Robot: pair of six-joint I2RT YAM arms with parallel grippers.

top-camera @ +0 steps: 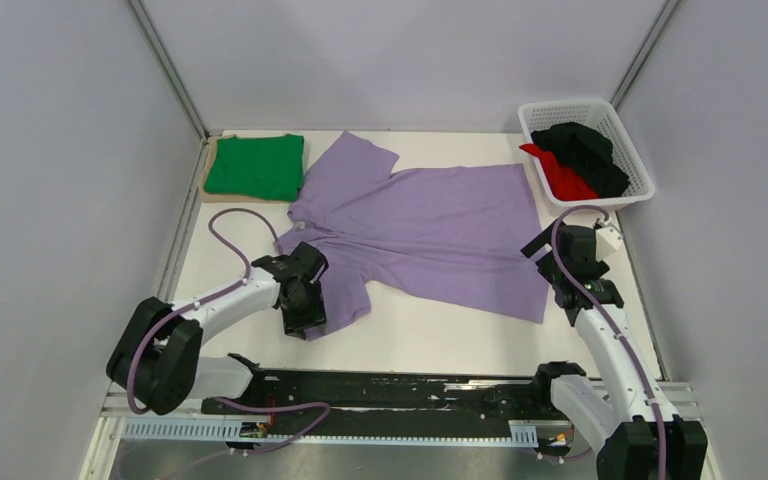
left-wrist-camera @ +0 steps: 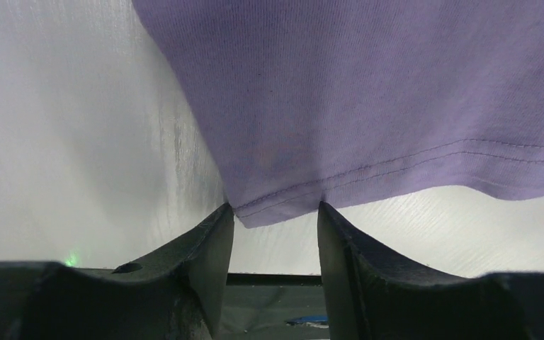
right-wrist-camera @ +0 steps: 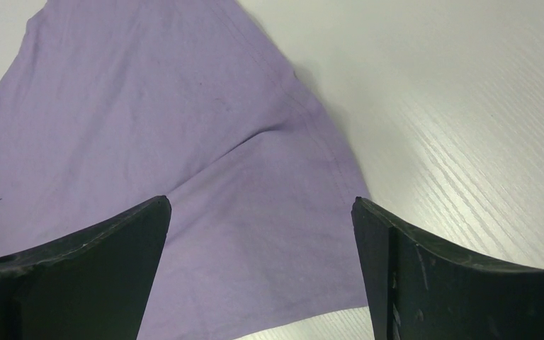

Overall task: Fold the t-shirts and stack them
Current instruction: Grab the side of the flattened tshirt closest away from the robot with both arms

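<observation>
A large lilac t-shirt (top-camera: 430,225) lies spread flat across the middle of the table. My left gripper (top-camera: 305,318) is at its near-left sleeve. In the left wrist view the jaws (left-wrist-camera: 275,207) stand partly apart, with the stitched corner of the lilac cloth (left-wrist-camera: 361,92) between the fingertips. My right gripper (top-camera: 560,255) hovers over the middle of the shirt's right hem. It is wide open (right-wrist-camera: 261,202) above the lilac cloth (right-wrist-camera: 149,127) and holds nothing. A folded green t-shirt (top-camera: 255,165) lies at the back left. A black t-shirt (top-camera: 585,150) and a red one (top-camera: 565,178) lie bunched in the basket.
The white lattice basket (top-camera: 635,160) stands at the back right corner. A tan board (top-camera: 222,197) lies under the green shirt. Grey walls close in the left, back and right sides. A black rail (top-camera: 390,390) with cables runs along the near edge.
</observation>
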